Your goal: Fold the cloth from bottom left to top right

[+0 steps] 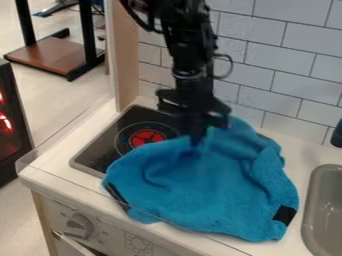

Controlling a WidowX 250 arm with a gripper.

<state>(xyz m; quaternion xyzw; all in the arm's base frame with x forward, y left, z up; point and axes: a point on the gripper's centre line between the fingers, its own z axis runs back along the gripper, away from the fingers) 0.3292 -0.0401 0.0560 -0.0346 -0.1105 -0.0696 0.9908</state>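
A blue cloth (pixel 214 192) lies spread and rumpled across the counter and the right part of the stove. Black patches mark its left edge and its lower right corner, and its lower left edge reaches the counter's front edge. At the cloth's upper middle, my black gripper (pixel 195 140) points down with its tip against the fabric. Folds rise around the tip and to its right. Whether it holds any cloth, I cannot tell.
The black stove top (pixel 100 152) with a red burner (pixel 147 139) is left of the cloth. A grey sink (pixel 326 200) lies at the right. Behind stands a tiled wall (pixel 267 65), with a wooden post (pixel 125 60) at its left end.
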